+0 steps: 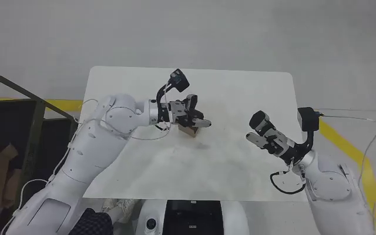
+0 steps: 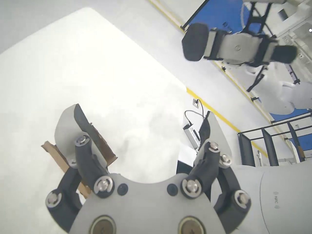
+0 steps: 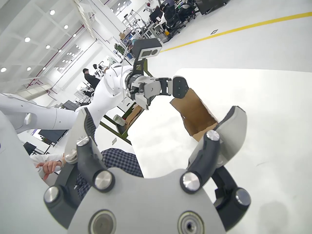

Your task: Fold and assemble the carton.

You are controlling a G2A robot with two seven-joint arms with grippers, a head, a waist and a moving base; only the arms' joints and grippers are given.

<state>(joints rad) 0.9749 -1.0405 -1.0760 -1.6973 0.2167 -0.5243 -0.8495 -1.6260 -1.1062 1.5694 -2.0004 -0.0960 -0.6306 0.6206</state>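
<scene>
Table [image 1: 235, 94]: white top with rounded corners. One item rests on it, a brown carton [image 3: 195, 113], partly folded, with its panels standing up from the surface. The carton sits below one finger of the left gripper [image 1: 197, 114] and does not touch that finger. It lies outside those spread jaws. It stands ahead of the right gripper [image 1: 254, 129], opposite its parted jaws and well apart from them.

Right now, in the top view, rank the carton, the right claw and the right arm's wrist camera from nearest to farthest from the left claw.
1. The carton, beside the left claw.
2. The right claw, across the table.
3. The right arm's wrist camera, beyond that claw.
</scene>
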